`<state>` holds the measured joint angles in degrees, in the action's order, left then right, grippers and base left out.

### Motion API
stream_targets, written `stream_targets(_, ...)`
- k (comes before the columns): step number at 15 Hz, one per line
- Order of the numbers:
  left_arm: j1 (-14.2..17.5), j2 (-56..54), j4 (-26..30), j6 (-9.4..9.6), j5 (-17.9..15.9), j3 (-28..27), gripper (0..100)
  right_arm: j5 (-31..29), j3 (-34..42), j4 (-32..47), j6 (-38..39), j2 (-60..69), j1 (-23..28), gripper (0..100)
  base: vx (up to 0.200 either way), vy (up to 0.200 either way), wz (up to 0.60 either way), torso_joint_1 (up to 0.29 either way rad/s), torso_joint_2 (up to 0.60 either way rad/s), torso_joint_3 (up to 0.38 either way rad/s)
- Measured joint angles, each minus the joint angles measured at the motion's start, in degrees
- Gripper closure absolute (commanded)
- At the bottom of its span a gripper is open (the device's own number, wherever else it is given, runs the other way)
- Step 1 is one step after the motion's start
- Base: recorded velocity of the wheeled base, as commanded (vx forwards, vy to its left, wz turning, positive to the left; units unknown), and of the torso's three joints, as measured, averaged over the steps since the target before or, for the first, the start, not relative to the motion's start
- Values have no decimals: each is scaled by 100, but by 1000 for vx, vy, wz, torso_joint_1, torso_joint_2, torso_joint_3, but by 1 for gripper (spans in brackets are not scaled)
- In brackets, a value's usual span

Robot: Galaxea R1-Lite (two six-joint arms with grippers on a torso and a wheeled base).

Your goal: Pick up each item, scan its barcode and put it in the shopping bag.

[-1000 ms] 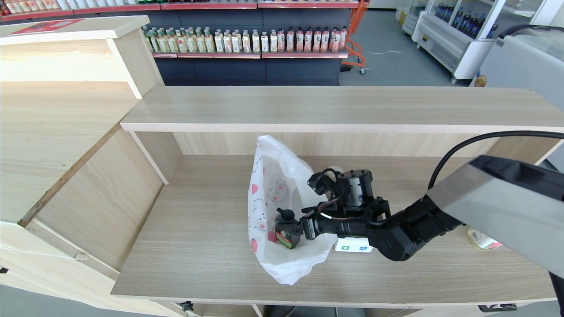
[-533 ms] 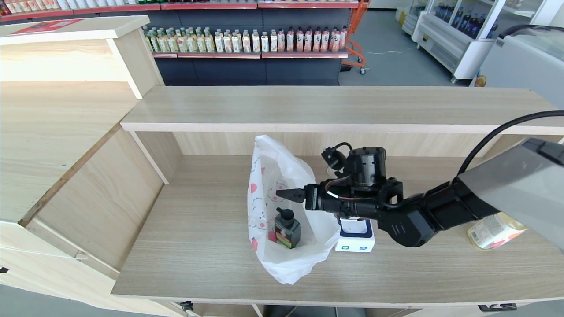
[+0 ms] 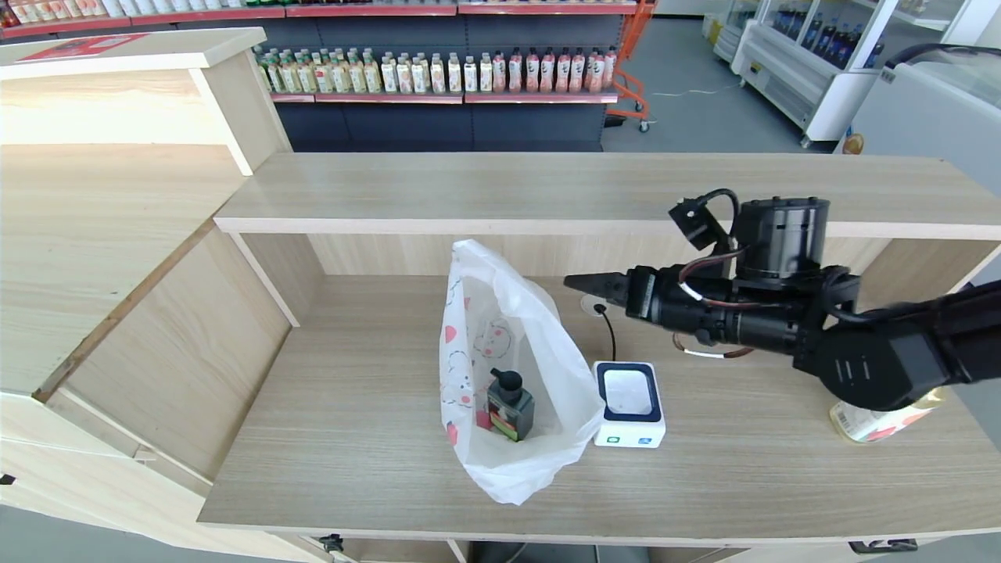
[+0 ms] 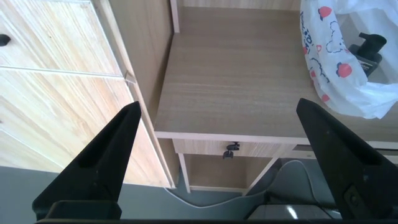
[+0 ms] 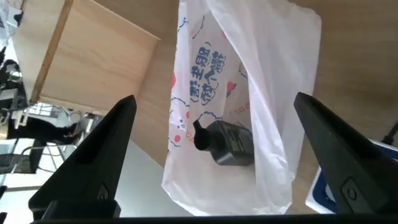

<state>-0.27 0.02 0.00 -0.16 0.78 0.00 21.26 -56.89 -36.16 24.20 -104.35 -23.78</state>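
One bottle with a black pump [image 3: 510, 407] is sitting inside the shopping bag [image 3: 539, 352], so that item is looking done. The right end effector [image 3: 586, 283] is hanging above the surface [image 3: 352, 438], behind the scanner [image 3: 629, 404] and beside the top of the bag. Its fingers are spread wide and holding nothing. The left end effector [image 4: 217, 106] is hanging out past the front edge of the surface, on the bag's left side, also wide open and empty.

I am guessing the step in hand is going for the next item. Another bottle [image 3: 864, 422] is sitting at the far right of the surface, partly hiding under the right arm. The next move is calling for the right end effector to swing over there, come down, and grip that bottle so its barcode can face the scanner.

Plenty of bare wood is lying between the scanner and that bottle. A tall ledge [image 3: 547, 188] is running along the back, close to the right wrist, so lifting there is asking for care. The scanner's thin cable [image 3: 610, 332] is lying under the end effector. The bag is standing just beside the scanner, near the front edge.
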Motion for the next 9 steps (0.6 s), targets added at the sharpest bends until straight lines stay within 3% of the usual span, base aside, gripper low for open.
stream_targets(3, 0, 0, 0, 0, -2, 0, 0, -433, 1627, 74, -989, 1515, 745, 0, 0, 0, 0, 0, 0, 0)
stream_targets(6, 2, 0, 0, 0, 0, 0, 0, -978, 3565, 362, -1474, 3619, 1342, 0, 0, 0, 0, 0, 0, 0)
stream_targets(9, 0, 0, 0, 2, -2, 0, 0, -1297, 4681, 1580, -1901, 6103, 1838, 0, 0, 0, 0, 0, 0, 0)
